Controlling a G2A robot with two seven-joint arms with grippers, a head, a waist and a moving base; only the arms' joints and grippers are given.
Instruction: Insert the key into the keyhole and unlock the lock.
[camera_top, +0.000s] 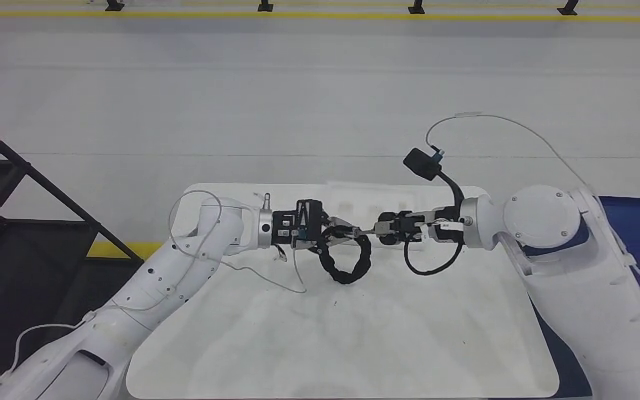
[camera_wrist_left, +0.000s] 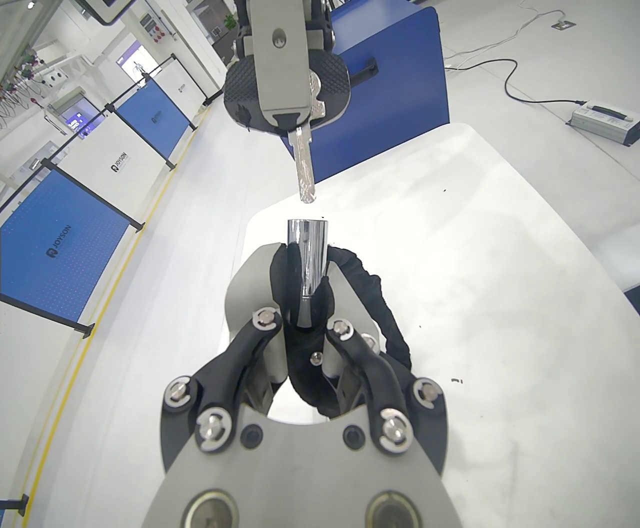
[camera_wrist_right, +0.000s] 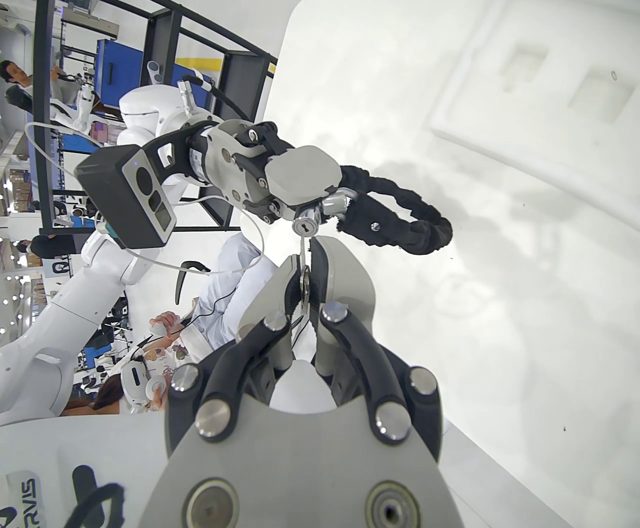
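Over the table's (camera_top: 400, 340) far middle, the lock (camera_wrist_left: 306, 240) is clamped tight in the left gripper (camera_wrist_left: 300, 280), keyhole (camera_wrist_right: 305, 227) faced at the key (camera_wrist_left: 303, 170) so a straight push works (cable loop (camera_wrist_left: 380, 310) just dangles). That key is pinched by its head in the right gripper (camera_wrist_right: 304, 280), tip just short, not in yet.

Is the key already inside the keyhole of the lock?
No, the tip of the key stands apart from the end of the lock, with a clear gap between them.
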